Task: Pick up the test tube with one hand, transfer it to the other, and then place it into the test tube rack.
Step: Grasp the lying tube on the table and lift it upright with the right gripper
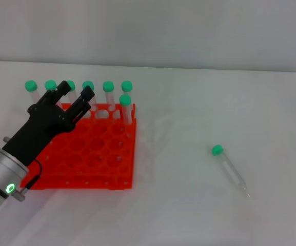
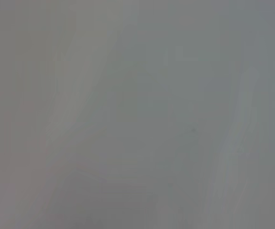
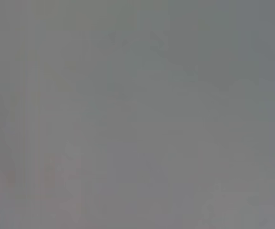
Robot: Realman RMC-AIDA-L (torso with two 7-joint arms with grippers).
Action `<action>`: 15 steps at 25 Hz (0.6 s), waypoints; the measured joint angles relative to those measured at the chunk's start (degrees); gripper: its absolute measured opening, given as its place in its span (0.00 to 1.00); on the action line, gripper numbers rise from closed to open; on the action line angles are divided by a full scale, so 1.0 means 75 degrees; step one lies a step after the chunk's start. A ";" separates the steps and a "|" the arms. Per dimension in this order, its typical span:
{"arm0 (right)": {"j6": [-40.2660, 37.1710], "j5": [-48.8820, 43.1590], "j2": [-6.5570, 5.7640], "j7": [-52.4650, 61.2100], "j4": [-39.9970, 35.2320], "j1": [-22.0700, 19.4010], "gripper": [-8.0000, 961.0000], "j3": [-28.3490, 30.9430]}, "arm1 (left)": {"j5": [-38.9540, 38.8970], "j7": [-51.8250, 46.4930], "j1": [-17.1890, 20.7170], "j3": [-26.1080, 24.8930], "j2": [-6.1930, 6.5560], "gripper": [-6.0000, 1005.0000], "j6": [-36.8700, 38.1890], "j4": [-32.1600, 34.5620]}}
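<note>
The left gripper (image 1: 76, 92) hangs over the orange test tube rack (image 1: 94, 154) (seven green-capped tubes (image 1: 108, 92) stand along its far side), fingers fully parted and empty. Well to the right, the test tube (image 1: 230, 169) lies alone on the white table (image 1: 199, 215), beneath a plain pale wall (image 1: 189, 31).

The right wrist view gave nothing but a flat, featureless grey field from edge to edge. No object, gripper finger or table edge could be made out in it, so there was no landmark to place anything against.
</note>
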 joint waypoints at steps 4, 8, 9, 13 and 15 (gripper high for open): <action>0.0002 -0.0003 0.0000 -0.0014 -0.0003 -0.0003 0.87 -0.0038 | -0.0019 -0.0001 -0.0030 -0.0010 -0.0001 0.73 -0.0006 0.0014; 0.0058 -0.0026 0.0027 -0.0206 0.0017 -0.0002 0.87 -0.0145 | -0.0018 -0.0001 -0.0041 0.0009 -0.0010 0.73 0.0050 0.0042; 0.0121 -0.0034 0.0036 -0.0324 0.0039 -0.0001 0.87 -0.0213 | -0.0018 -0.0001 -0.0041 0.0009 -0.0010 0.73 0.0050 0.0042; 0.0330 -0.0035 0.0049 -0.0640 0.0134 -0.0007 0.87 -0.0530 | 0.0027 -0.0128 0.0052 0.0026 -0.0015 0.73 0.0062 0.0046; 0.0424 -0.0013 0.0052 -0.0622 0.0202 -0.0007 0.87 -0.0560 | 0.0039 -0.0257 0.0095 0.0028 -0.0010 0.73 0.0063 0.0027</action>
